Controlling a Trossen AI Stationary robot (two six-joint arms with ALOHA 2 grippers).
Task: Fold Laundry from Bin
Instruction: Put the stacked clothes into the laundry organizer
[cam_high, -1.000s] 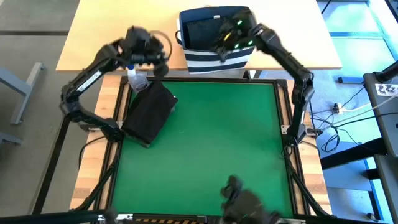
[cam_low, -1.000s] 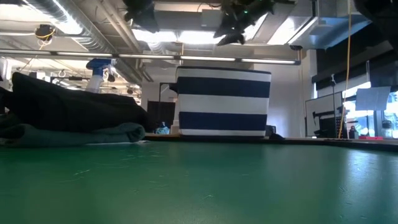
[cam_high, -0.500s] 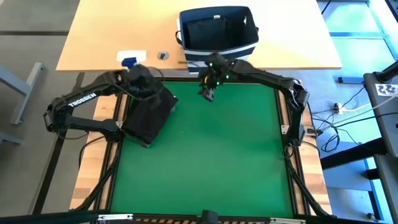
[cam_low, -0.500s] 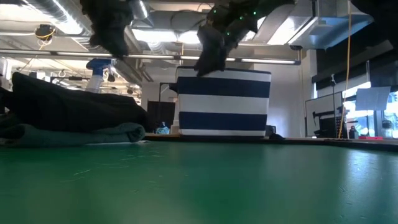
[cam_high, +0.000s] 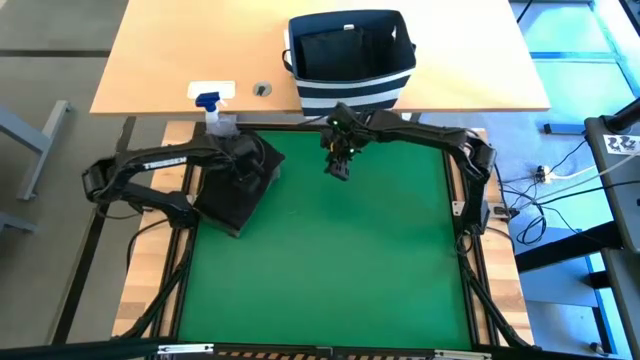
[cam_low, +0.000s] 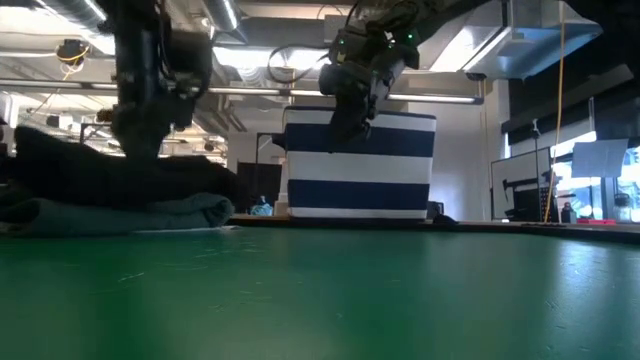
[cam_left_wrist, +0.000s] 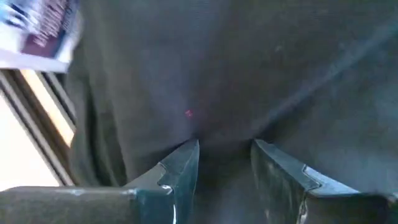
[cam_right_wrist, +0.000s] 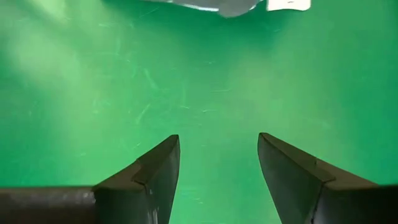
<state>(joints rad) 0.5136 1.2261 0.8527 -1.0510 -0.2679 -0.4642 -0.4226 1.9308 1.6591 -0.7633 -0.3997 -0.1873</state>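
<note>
High view: green mat (cam_high: 340, 250) fills black-framed table, light wooden tabletop (cam_high: 170, 60) behind it, grey floor around. Low view shows workshop ceiling with pipes and strip lights. "TROSSEN" on my left arm is writing I can make out. Bin (cam_high: 350, 60) sits on wood just past mat's far edge. Folded dark laundry (cam_high: 240, 185) at mat's far-left corner. Left gripper (cam_left_wrist: 224, 165) right over laundry, fingers apart, not clamping. Right gripper (cam_right_wrist: 217, 168) above bare mat near bin, fingers apart, empty. Spray bottle (cam_high: 212, 105) beside laundry.
</note>
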